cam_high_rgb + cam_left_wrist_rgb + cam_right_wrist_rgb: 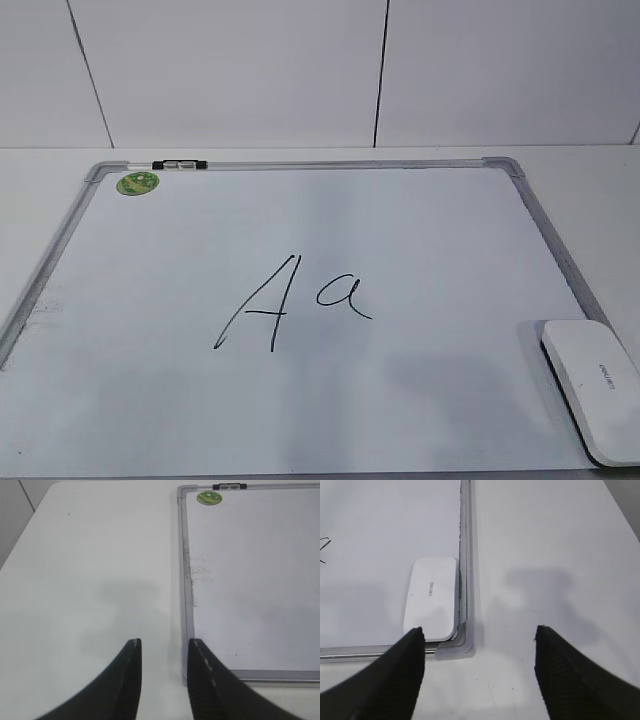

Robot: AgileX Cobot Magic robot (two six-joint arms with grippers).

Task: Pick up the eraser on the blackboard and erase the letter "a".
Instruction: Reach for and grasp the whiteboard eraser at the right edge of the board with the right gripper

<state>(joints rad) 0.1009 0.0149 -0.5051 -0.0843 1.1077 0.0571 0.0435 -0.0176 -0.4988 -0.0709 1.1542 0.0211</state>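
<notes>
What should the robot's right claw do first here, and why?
Probably shift left and come down over the eraser. The right claw hangs open with nothing in it, centred over the blackboard frame corner, while the eraser lies untouched just inside that corner. The letter "a" is unwiped.

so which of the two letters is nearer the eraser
The small lowercase "a". It sits to the right of the taller capital "A", on the side where the eraser lies in the board's near right corner.
</notes>
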